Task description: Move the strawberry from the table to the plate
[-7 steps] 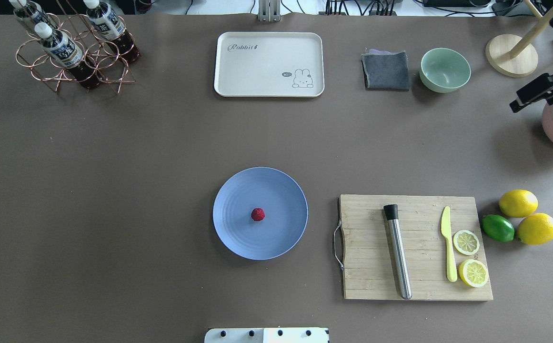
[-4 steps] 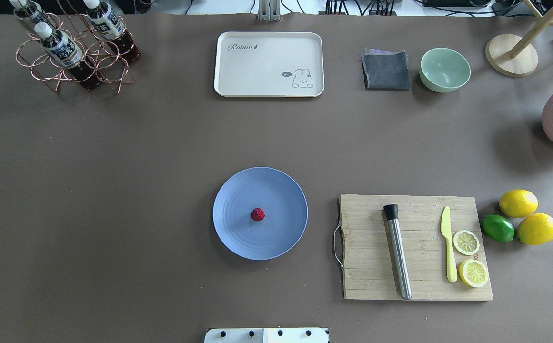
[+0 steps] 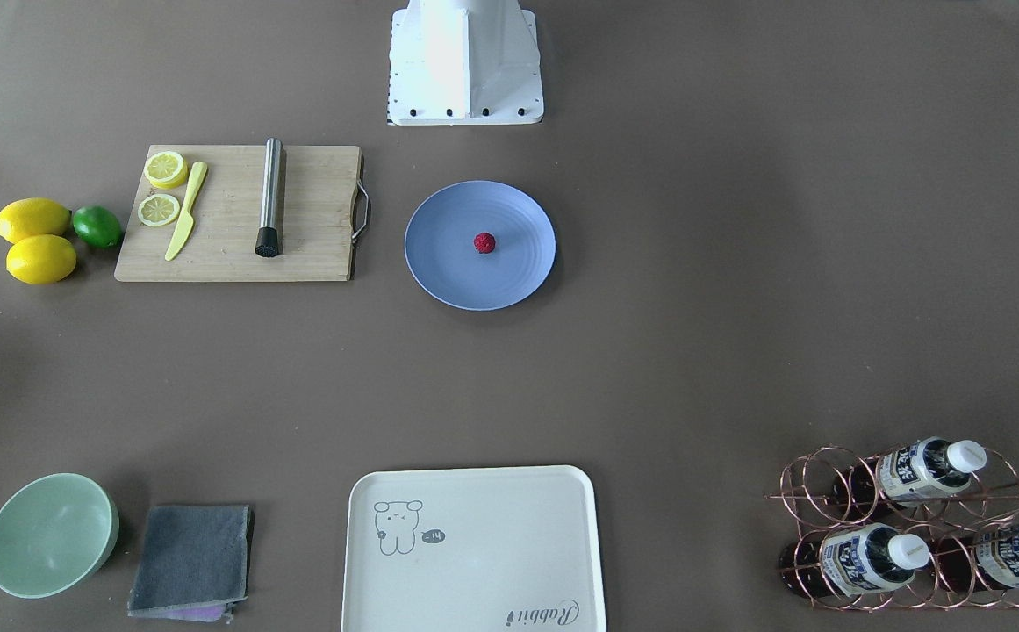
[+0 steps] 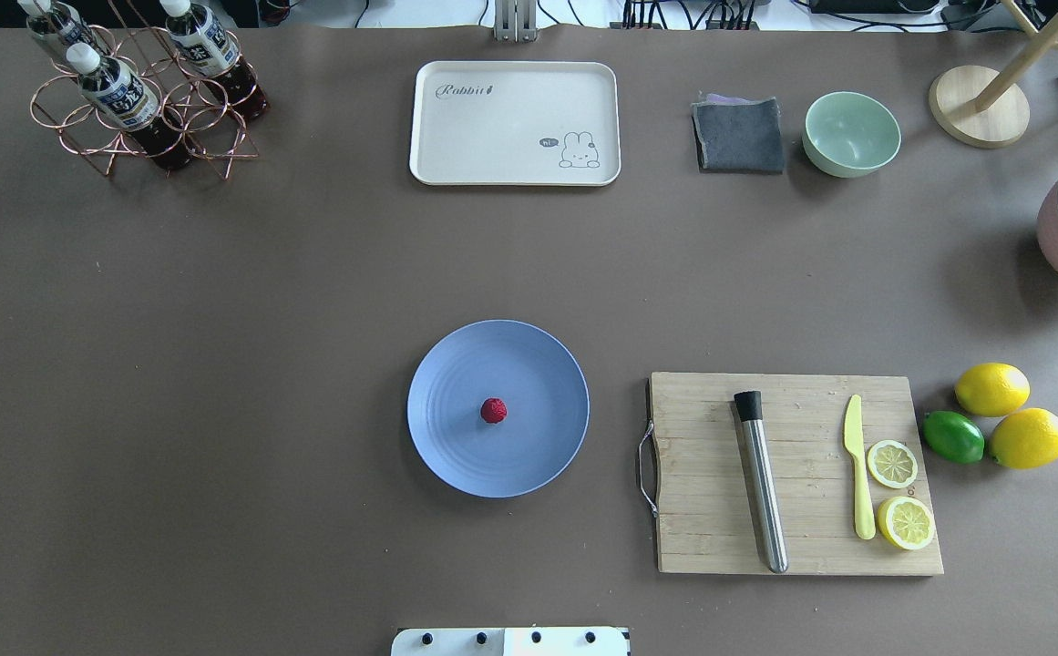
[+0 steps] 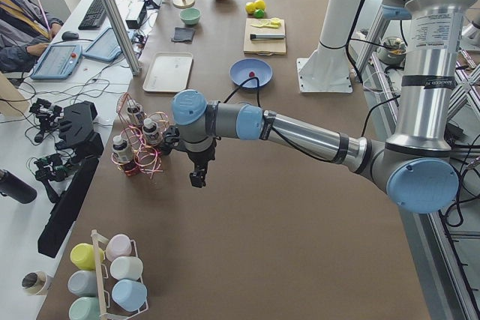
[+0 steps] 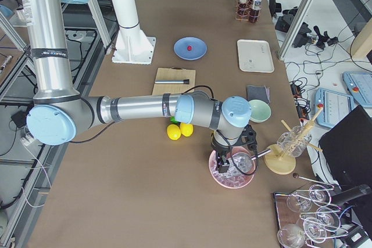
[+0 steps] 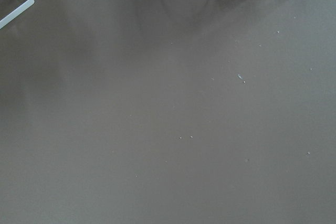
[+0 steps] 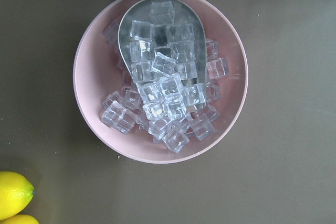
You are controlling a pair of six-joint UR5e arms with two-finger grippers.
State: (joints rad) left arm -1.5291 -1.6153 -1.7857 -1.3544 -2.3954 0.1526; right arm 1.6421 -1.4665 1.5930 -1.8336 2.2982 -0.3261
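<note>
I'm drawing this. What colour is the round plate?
The round shallow plate is periwinkle blue; overhead view.

Bumpy strawberry (image 4: 493,410), smooth matt plate (image 4: 533,456), matt table (image 4: 219,364), wooden cutting board (image 4: 702,456).

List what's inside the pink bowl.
Clear ice cubes fill the pink bowl, and a metal scoop loaded with cubes lies on them. The bowl's bottom is covered.
</note>
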